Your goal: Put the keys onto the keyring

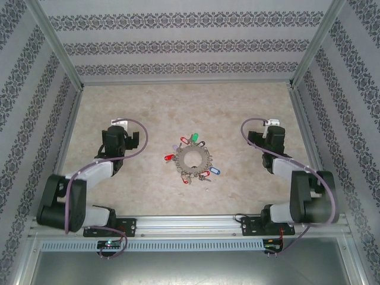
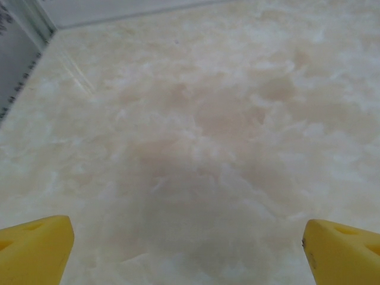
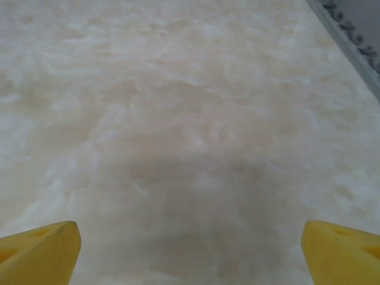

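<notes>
At the near edge, a metal rail (image 1: 190,222) carries both arm bases. The left arm bends up from its base and reaches forward over the table (image 1: 237,113), a pale marbled beige surface. The right arm does the same on its own side. A purple cable loops along each arm.

The left gripper (image 1: 119,126) hangs over bare table, well to the left of the centre. In its wrist view the left gripper (image 2: 190,252) shows two yellow fingers (image 2: 35,249) spread wide at the bottom corners. Nothing is between them but the tabletop and a soft shadow. The right gripper (image 1: 272,124) sits well to the right of the centre. Its wrist view shows the right gripper (image 3: 190,252) the same way, with yellow fingers (image 3: 38,252) far apart and holding nothing.

The keyring (image 1: 181,161) lies flat in the middle of the table, between the two grippers and apart from both. It is a grey ring with an open centre and small metal keys fringing its rim. Coloured tags stick out around it: a red tag (image 1: 169,158) on the left, a blue tag (image 1: 214,171) at the lower right, and a green tag (image 1: 194,137) on the far side. Whether each tagged key is threaded on the ring or only lies against it cannot be told.

Beyond the table stand patterned walls (image 1: 190,47).
</notes>
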You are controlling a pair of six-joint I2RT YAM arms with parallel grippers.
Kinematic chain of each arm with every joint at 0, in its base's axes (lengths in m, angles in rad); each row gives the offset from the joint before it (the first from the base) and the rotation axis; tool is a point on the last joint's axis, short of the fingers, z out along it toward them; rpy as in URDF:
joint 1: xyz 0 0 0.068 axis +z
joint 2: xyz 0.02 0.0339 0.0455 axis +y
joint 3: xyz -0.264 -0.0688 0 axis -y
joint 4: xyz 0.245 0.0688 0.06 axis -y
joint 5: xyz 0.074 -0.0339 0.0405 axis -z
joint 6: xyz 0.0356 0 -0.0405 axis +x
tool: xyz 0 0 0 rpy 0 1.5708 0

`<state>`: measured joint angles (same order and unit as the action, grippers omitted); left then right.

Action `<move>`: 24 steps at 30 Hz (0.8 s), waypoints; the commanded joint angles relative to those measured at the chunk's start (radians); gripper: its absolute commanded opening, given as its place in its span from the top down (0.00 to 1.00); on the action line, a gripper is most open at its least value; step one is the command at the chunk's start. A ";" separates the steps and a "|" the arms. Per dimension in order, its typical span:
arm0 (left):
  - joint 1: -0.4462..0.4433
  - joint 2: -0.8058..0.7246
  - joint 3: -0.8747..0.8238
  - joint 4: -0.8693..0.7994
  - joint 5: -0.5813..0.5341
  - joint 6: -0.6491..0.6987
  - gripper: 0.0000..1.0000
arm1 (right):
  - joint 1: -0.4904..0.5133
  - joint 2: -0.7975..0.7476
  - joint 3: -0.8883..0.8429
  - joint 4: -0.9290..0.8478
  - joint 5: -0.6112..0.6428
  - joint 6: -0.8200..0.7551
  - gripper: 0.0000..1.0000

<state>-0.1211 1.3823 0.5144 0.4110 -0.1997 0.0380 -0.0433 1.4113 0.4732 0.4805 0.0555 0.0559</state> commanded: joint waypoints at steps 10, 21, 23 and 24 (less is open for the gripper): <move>0.086 0.176 -0.225 0.661 0.301 0.040 0.01 | 0.089 0.095 -0.101 0.425 0.042 -0.045 0.02; 0.123 0.178 -0.099 0.415 0.202 -0.046 0.00 | 0.091 0.097 -0.100 0.433 0.084 -0.031 0.02; 0.123 0.178 -0.099 0.417 0.201 -0.046 0.00 | 0.091 0.097 -0.097 0.430 0.073 -0.034 0.02; 0.123 0.179 -0.100 0.424 0.201 -0.046 0.00 | 0.089 0.099 -0.094 0.425 0.066 -0.031 0.02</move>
<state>0.0002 1.5623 0.4145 0.8307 0.0147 0.0139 0.0376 1.5055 0.3649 0.8806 0.1154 0.0189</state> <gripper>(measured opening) 0.994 0.982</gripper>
